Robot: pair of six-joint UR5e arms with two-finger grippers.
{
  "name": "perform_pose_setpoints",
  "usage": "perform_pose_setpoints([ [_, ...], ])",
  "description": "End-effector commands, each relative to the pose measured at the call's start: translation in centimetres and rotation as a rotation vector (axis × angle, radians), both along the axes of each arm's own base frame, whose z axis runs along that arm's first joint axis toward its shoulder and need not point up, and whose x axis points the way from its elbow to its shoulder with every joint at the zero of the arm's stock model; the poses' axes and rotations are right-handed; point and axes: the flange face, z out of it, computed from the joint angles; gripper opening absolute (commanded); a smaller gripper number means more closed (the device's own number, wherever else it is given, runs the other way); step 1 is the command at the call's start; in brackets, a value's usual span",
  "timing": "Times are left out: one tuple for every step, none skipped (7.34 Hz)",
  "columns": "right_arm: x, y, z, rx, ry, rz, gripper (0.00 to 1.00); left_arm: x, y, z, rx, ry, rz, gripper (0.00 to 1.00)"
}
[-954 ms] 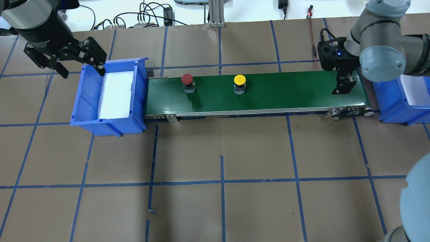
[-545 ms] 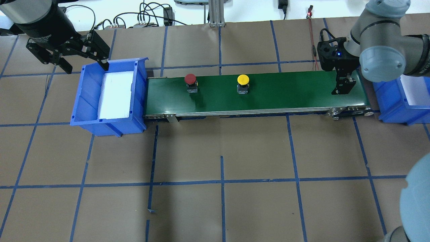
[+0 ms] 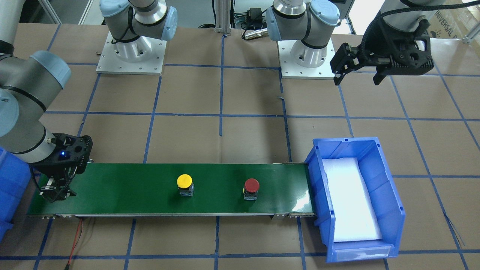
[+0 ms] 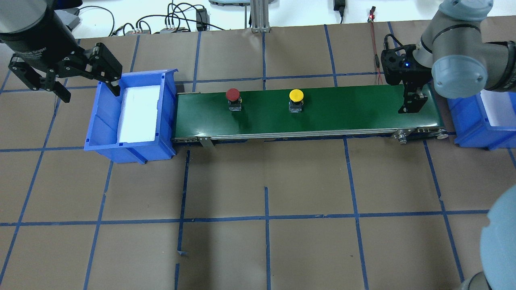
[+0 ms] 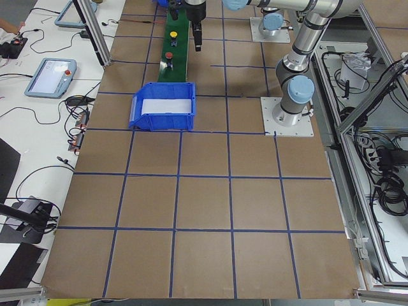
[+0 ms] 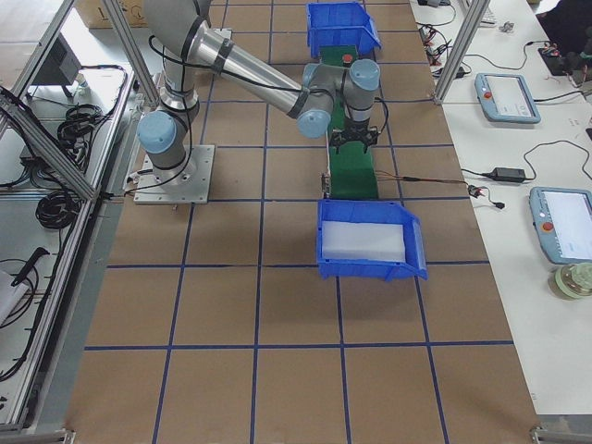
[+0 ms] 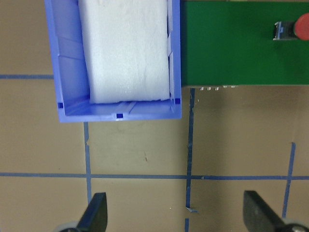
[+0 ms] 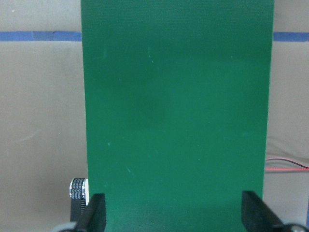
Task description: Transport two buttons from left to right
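Grippers [image 3: 356,79] [image 3: 58,195] spread wide, both empty

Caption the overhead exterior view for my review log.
Red button and yellow button sit on the green conveyor belt, open right gripper poised over its end.

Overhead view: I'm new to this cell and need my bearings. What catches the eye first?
A long green conveyor belt crosses the table's far side, carrying a red-capped push-button and, further right, a yellow-capped push-button. A blue plastic bin lined with white foam abuts its left end; the open right gripper hangs over its right end.
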Motion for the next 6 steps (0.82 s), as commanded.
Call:
perform_pose_setpoints([
  [0.1, -0.1, 0.1, -0.002, -0.001, -0.001, 0.99, -0.8, -0.3, -0.5, -0.007, 0.009, -0.018, 1.00],
  [0.1, -0.1, 0.1, -0.002, -0.001, -0.003, 0.99, -0.6, -1.5, -2.2, 0.023, -0.004, -0.064, 1.00],
  [0.0, 0.0, 0.2, -0.003, 0.001, -0.006, 0.99, -1.0, -1.5, -1.9, 0.014, 0.023, -0.093, 1.00],
  [-0.1, -0.1, 0.2, -0.003, 0.007, -0.006, 0.99, -1.0, -1.7, -0.9, -0.011, 0.043, -0.086, 1.00],
  [0.0, -0.1, 0.2, -0.002, 0.007, -0.005, 1.00, -1.1, -2.2, -1.4, -0.005, 0.050, -0.092, 1.00],
  [-0.1, -0.2, 0.4, -0.007, 0.006, -0.008, 1.00, -0.9, -2.1, -1.5, -0.003, 0.041, -0.093, 1.00],
])
